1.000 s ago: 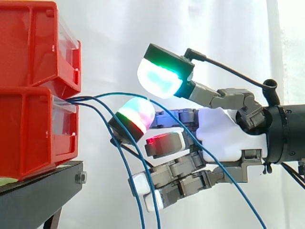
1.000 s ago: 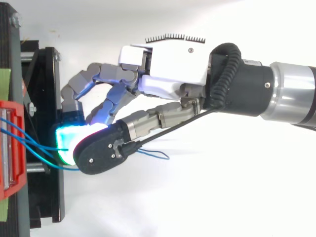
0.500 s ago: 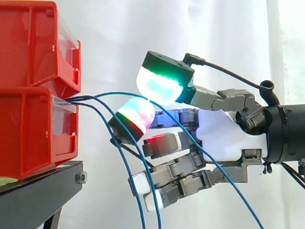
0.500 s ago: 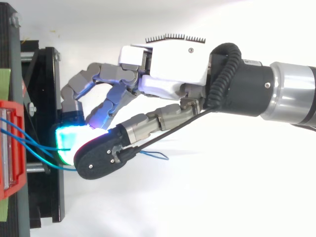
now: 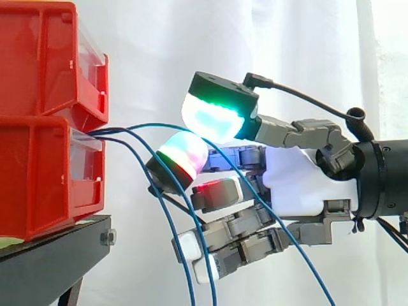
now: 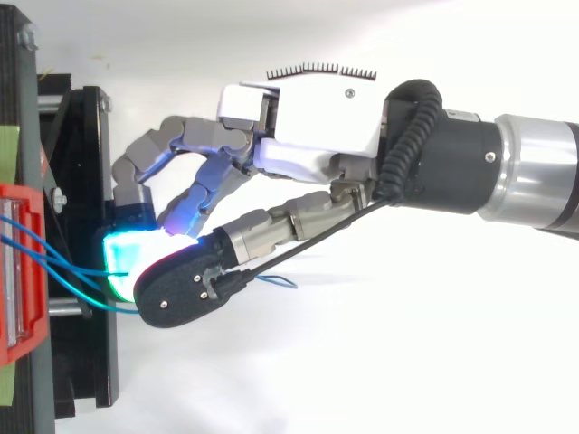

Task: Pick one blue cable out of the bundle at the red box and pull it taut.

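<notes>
Three blue cables come out of the lower red bin (image 5: 44, 172) and hang down in front of it. The top blue cable (image 5: 146, 125) arcs to the right and passes between the thumb's green-cyan pad (image 5: 213, 115) and a finger's striped glowing pad (image 5: 182, 156). From there it slopes down across the palm. My hand (image 5: 299, 185) comes in from the right with fingers curled, and thumb and finger close on that cable. The other two cables (image 5: 169, 217) drop past the lower fingers. From above, the hand (image 6: 317, 127) covers the pinch, and the cables (image 6: 54, 262) leave the red bin (image 6: 18, 271).
A second red bin (image 5: 44, 57) is stacked on the lower one, both on a black stand (image 5: 51, 261). A white curtain hangs behind. A loose blue cable end (image 6: 276, 280) lies under the thumb in the top view.
The thumb has come down and a little left toward the striped finger pad, narrowing the gap. The top cable's lower run has swung left. The other fingers have stayed put.
</notes>
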